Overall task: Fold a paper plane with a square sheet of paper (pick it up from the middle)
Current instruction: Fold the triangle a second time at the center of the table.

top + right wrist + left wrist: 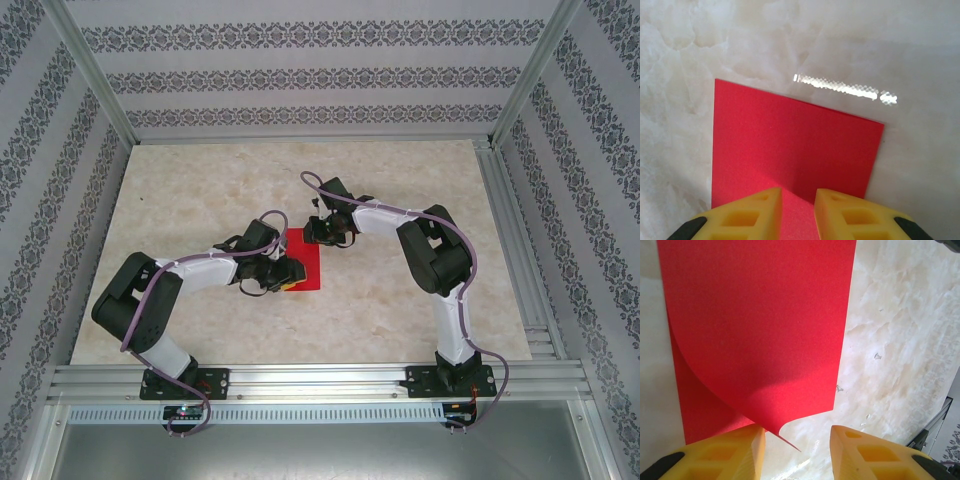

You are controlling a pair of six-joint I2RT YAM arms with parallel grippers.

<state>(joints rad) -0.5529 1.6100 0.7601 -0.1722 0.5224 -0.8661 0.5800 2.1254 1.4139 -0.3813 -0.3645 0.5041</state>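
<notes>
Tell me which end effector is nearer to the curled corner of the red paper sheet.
Left. The left end effector has the curled corner between its fingertips; the right end effector is over the opposite edge of the red paper sheet.

paper sheet [310, 265] on table [200, 200] | left pincer [797, 440] near end | right pincer [797, 197] far end
</notes>
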